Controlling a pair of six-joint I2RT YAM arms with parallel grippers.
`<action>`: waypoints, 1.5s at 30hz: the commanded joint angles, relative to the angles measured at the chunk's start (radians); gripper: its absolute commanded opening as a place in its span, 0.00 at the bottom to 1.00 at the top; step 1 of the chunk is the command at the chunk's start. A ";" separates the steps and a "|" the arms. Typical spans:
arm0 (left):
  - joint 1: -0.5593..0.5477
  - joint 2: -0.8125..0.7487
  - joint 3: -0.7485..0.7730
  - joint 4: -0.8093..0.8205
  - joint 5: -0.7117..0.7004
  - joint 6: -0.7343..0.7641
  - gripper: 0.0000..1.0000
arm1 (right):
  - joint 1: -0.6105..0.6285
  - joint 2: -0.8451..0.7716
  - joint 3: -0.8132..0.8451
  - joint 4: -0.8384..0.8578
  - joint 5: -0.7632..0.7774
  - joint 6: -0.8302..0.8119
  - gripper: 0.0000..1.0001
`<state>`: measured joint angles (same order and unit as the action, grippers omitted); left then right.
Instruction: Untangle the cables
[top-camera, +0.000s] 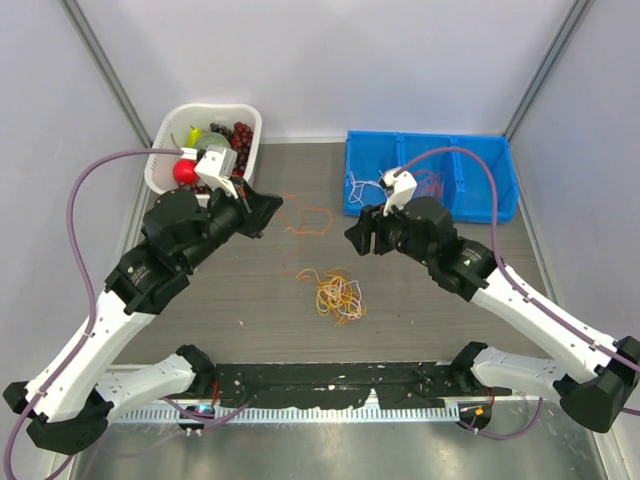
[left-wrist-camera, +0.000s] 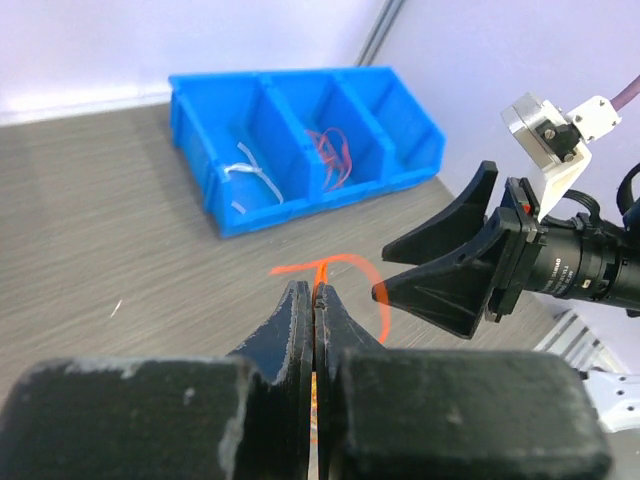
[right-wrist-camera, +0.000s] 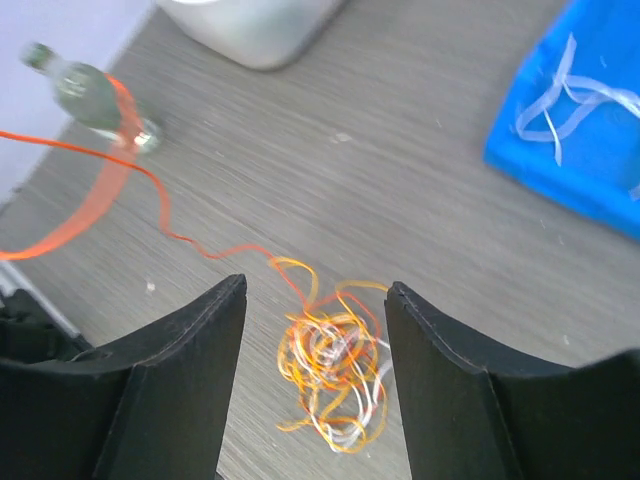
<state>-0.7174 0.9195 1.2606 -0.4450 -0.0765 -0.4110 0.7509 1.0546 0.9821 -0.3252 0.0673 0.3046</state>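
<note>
Top view: the tangle (top-camera: 336, 292) of orange, yellow and white cables lies on the bench (top-camera: 230, 310), between the two arms and nearer their wrists than their bases. The left fingers (top-camera: 262, 212) are beyond it, near the white basket (top-camera: 165, 160). The right fingers (top-camera: 362, 236) are just in front of the blue bin (top-camera: 480, 200). One orange strand (top-camera: 312, 218) loops across the bench between the two sets of fingers. Left wrist view: the left fingers are pressed together and clamped on the orange strand, which arcs out past their tips towards the right fingers. The right fingers stand apart with nothing between them; they are close to the strand, but I cannot tell whether they touch it. Behind them, the bin holds white strands (left-wrist-camera: 255, 180) in one compartment and red strands (left-wrist-camera: 335, 150) in the next. Right wrist view: the right fingers are wide apart above the bench, and the tangle shows in the gap between them. The orange strand runs out of the knot and away to the upper left, so its far end looks caught in the heap. Judgement: the step in hand is drawing this one orange strand free of the tangle. The next move likely calls for the right fingers to take the strand from the left, which then lets go. A quick tug would probably drag the whole light bundle along. Once free, the strand likely goes to the bin.
</note>
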 joint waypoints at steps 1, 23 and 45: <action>0.004 0.002 0.120 0.114 0.117 0.009 0.00 | 0.002 -0.021 0.115 0.035 -0.172 -0.076 0.64; 0.004 0.133 0.224 0.020 0.228 0.051 0.00 | 0.002 0.076 0.507 -0.081 -0.258 -0.242 0.76; 0.004 0.278 0.313 -0.161 0.236 0.103 0.00 | -0.002 0.059 0.475 -0.181 -0.043 -0.262 0.78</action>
<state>-0.7174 1.1877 1.5372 -0.5945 0.1169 -0.3096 0.7444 1.1446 1.5032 -0.5545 0.1459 0.0349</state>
